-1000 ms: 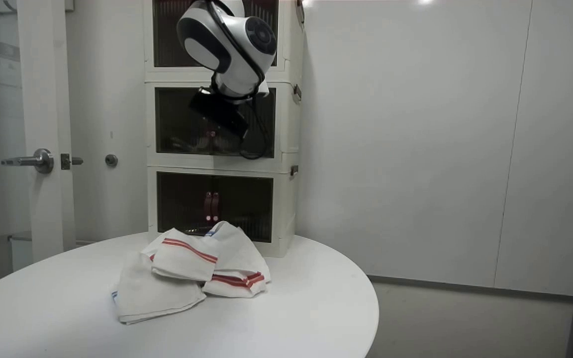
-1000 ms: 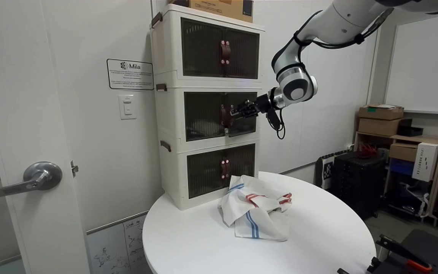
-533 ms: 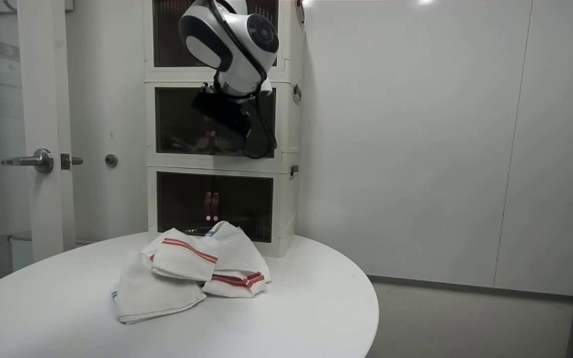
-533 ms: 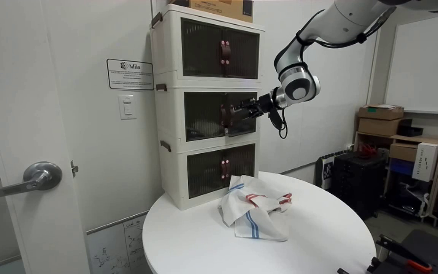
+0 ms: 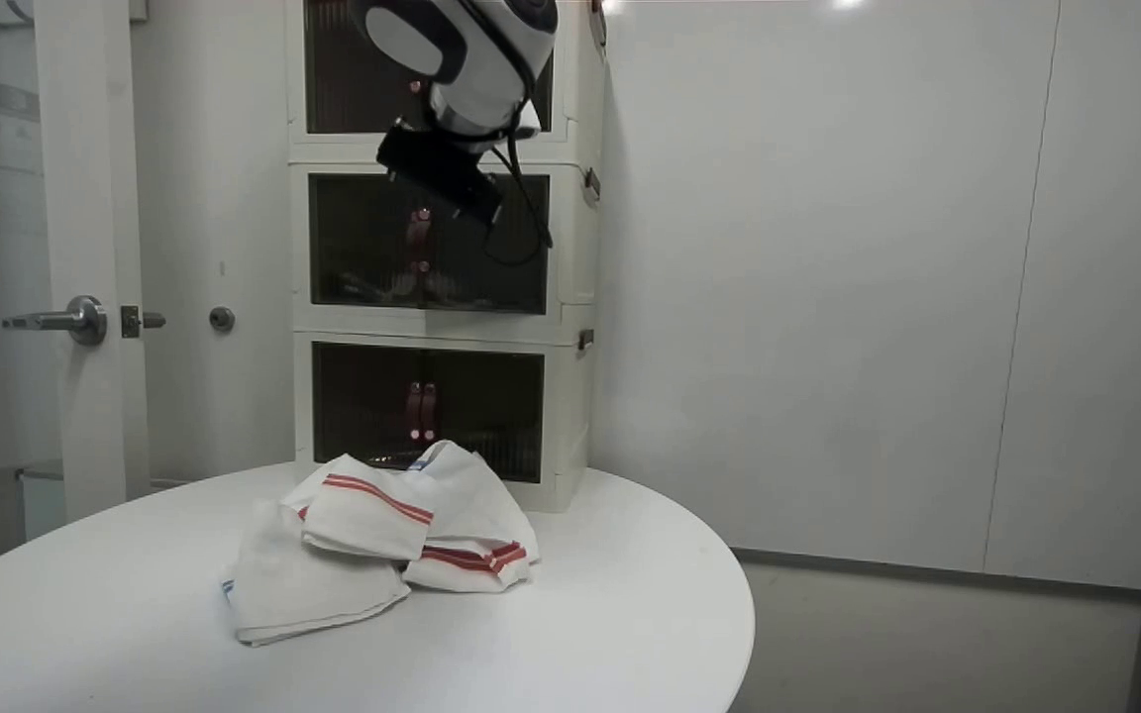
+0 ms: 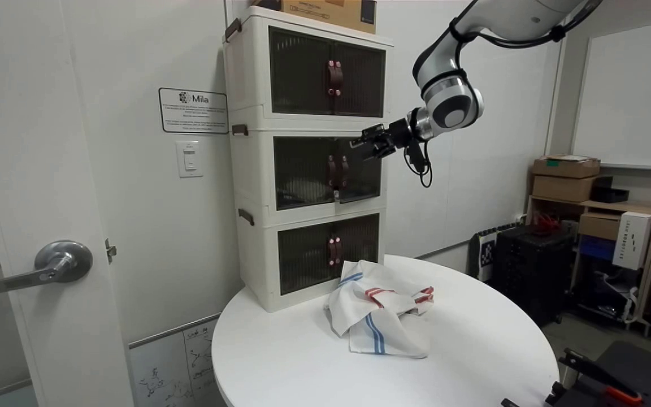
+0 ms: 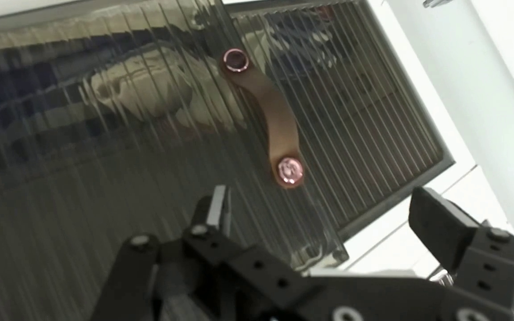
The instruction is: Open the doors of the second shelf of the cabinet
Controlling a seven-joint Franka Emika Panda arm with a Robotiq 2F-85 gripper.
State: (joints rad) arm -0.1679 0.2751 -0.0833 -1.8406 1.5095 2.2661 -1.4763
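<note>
The white cabinet (image 6: pixel 260 169) stands on the table, with three tiers of smoky door pairs. In its second shelf, the middle tier, the left door (image 6: pixel 300 169) lies flat in its frame. The right door (image 6: pixel 365 183) is slightly ajar, its lower inner corner standing proud. A brown strap handle (image 7: pixel 283 120) with pink studs shows on the ajar door in the wrist view; pale and dark things are visible through the panels. My gripper (image 6: pixel 362 146) is in front of that door's upper part, apart from the handles. Its fingers (image 7: pixel 440 218) are wide open with nothing between them.
A crumpled striped cloth (image 6: pixel 382 311) lies on the round white table (image 6: pixel 478 339) against the cabinet's foot. The bottom doors (image 6: pixel 328 251) and top doors (image 6: pixel 328 70) look shut. A cardboard box (image 6: pixel 328 14) sits on top.
My gripper has drawn back from the handles and risen, and its fingers have spread. The middle right door has stayed slightly ajar.
</note>
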